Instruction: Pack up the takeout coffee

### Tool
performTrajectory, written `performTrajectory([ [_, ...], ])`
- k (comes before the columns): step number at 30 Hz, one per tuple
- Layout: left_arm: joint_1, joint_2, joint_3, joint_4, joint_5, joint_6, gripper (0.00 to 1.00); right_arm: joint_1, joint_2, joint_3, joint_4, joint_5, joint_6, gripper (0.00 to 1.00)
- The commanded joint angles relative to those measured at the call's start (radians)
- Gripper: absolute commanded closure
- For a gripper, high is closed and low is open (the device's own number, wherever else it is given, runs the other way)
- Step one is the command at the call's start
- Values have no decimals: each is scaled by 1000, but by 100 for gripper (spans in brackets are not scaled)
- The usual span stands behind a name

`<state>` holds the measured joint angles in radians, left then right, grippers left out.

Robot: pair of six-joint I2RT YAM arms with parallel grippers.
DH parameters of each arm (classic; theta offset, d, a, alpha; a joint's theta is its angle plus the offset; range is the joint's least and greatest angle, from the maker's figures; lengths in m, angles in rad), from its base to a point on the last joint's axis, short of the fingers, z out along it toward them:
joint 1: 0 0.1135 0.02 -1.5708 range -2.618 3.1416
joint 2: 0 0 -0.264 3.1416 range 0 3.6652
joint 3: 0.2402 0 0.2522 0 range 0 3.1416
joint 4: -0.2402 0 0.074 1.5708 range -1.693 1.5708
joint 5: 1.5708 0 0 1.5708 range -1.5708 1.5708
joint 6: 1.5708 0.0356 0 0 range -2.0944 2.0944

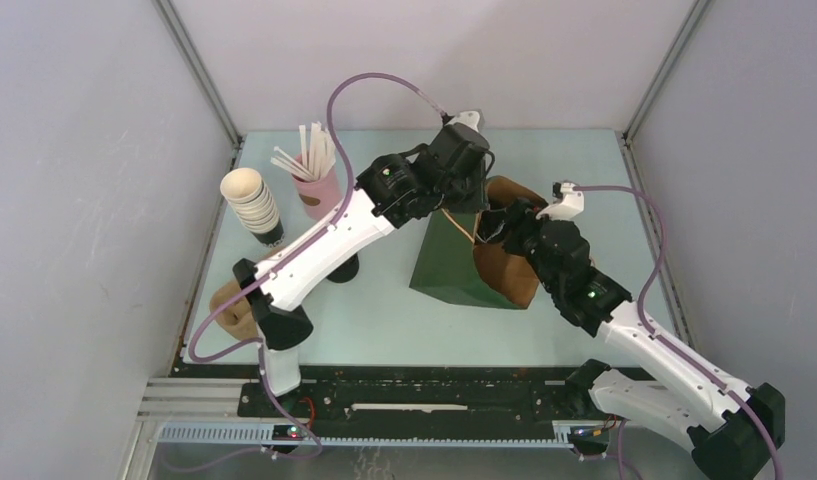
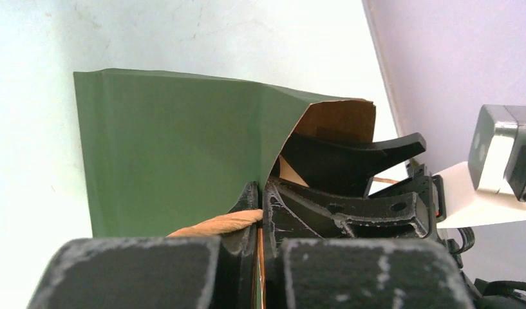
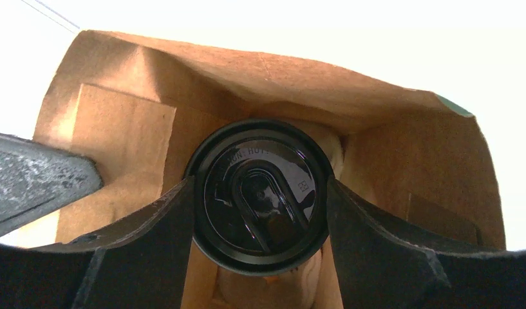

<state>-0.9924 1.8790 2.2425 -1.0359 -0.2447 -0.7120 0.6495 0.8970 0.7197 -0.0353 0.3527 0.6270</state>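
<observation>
The takeout coffee (image 3: 259, 193), a dark cup with a round black lid, sits inside the mouth of the paper bag (image 3: 138, 129), with brown lining all around it. My right gripper (image 3: 260, 215) is shut on it, one finger pressing each side of the lid. From above, the right gripper (image 1: 499, 228) reaches into the open end of the green bag (image 1: 446, 262). My left gripper (image 2: 263, 206) is shut on the bag's green rim (image 2: 170, 148), beside a twisted tan paper handle (image 2: 215, 224). In the top view the left gripper (image 1: 464, 205) sits at the bag's top edge.
A stack of lidless cups (image 1: 252, 202) and a pink holder of white sticks (image 1: 317, 178) stand at the back left. A dark round object (image 1: 342, 268) lies under the left arm. A tan object (image 1: 234, 312) rests near the left base. Walls enclose the table.
</observation>
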Motion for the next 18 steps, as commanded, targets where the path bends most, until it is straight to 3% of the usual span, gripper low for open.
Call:
performTrajectory([
  [1, -6, -58, 2, 127, -38, 38, 100, -7, -13, 89, -21, 27, -21, 85],
  [7, -9, -49, 12, 160, -7, 46, 100, 2, 7, 96, 26, 153, -150, 85],
  [18, -10, -83, -75, 259, 67, 36, 100, 41, 59, -37, 402, 266, -470, 86],
])
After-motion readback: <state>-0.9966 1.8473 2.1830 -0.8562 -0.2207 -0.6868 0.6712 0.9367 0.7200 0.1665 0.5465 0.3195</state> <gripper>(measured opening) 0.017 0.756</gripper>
